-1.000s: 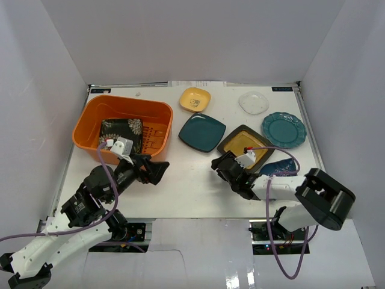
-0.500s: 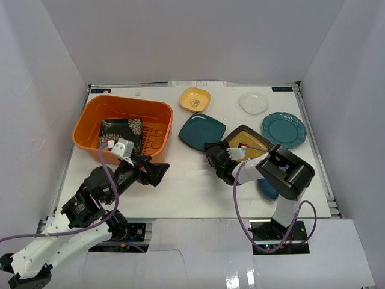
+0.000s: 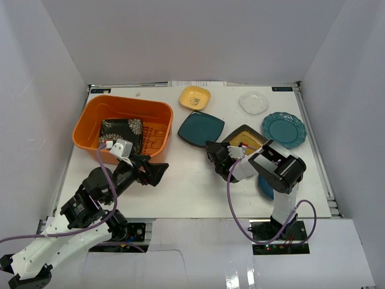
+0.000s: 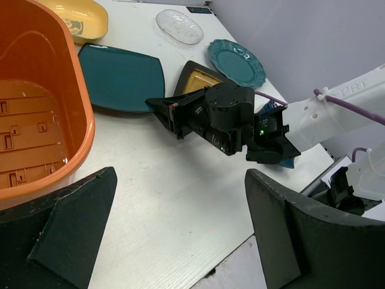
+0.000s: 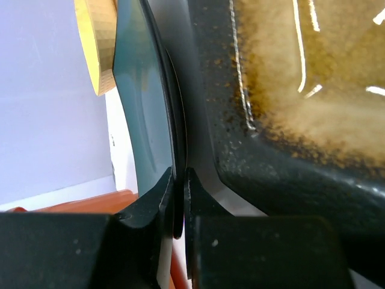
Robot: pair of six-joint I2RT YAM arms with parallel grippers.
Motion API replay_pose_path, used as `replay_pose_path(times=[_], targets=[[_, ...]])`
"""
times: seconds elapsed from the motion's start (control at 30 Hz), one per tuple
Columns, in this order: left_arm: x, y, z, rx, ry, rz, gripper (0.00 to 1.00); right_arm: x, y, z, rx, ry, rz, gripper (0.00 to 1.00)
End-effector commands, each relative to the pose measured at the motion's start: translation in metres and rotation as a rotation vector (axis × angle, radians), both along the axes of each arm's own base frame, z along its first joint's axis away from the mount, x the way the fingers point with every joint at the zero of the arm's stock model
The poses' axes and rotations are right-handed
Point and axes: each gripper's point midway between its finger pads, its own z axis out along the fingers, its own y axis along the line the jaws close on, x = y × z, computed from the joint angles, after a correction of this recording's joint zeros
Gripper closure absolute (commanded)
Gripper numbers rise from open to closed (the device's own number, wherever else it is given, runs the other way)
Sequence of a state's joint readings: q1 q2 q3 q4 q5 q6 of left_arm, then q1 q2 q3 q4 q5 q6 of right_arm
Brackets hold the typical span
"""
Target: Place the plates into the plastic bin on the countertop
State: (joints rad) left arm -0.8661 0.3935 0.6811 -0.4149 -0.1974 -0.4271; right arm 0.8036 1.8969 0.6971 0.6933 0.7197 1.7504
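1. I see the teal square plate [image 3: 201, 129] on the desk [image 3: 180, 192], just right of the plastic bin [image 3: 84, 131] and outside it.
2. The right jaws are clenched on the near corner of this plate. In the right wrist view, its thin rim [image 5: 144, 102] runs down between the two tips, which almost meet.
3. The black-rimmed mustard square plate [image 3: 246, 137] lies just beside the teal square plate, on its right, close against the right jaws.
4. The plastic bin stands at the far left of the desk. The black floral square plate [image 3: 120, 130] lies flat on its floor.
5. The left jaws are released, spread wide and holding nothing. They hover over the desk near the bin's near right corner.
6. The small yellow square plate [image 3: 195, 97] sits beyond the teal square plate.
7. The clear round plate [image 3: 253, 102] sits near the far edge, with the teal scalloped round plate [image 3: 283, 129] nearer on the right.
8. The blue plate [image 3: 264, 188] is largely hidden under the right arm [image 3: 280, 168].
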Motion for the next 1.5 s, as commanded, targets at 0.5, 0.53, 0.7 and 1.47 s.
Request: replay_pose_path(times=[0.5,0.53,0.7,1.47], targets=[[0.002,0.017,0.099,-0.113,-0.124,0.068,0.02,-0.039,-0.014,0.171,-0.252,-0.358,0.070,0.92],[0.001,0.018,0.105,-0.122,-0.131,0.066,0.02,-0.043,-0.018,0.180,-0.267,-0.375,0.067,0.92],[-0.006,0.029,0.140,-0.179,-0.181,0.076,0.02,-0.074,-0.031,0.241,-0.378,-0.520,0.113,0.92],[-0.022,0.065,0.193,-0.239,-0.285,0.139,0.02,-0.012,0.256,0.337,-0.389,-0.734,0.714,0.92]])
